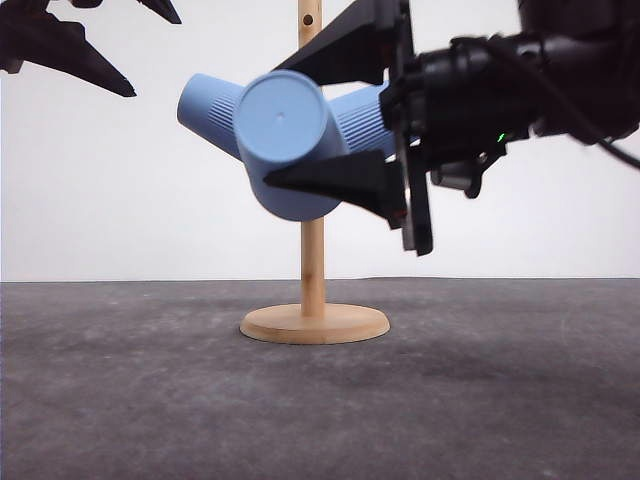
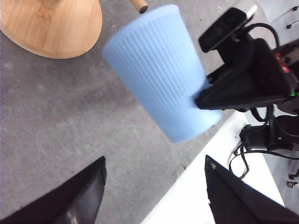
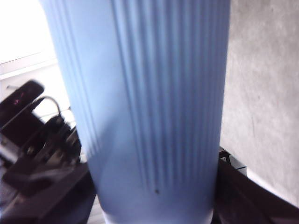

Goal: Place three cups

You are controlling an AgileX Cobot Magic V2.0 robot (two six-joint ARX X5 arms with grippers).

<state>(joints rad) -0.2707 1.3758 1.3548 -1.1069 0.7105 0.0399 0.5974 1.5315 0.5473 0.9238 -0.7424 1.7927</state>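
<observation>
Your right gripper (image 1: 345,115) is clamped on the front cup (image 1: 285,140), base toward the camera, held in front of the wooden stand (image 1: 313,255) post above its round base. Two more cups sit on the post: one pointing to 10 o'clock (image 1: 208,108), one to 2 o'clock (image 1: 358,118). Your left gripper (image 2: 152,193) hangs spread wide, holding nothing.

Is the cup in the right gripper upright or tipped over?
Tipped. The held cup lies near horizontal between the right gripper fingers, its closed base facing the front camera.
</observation>
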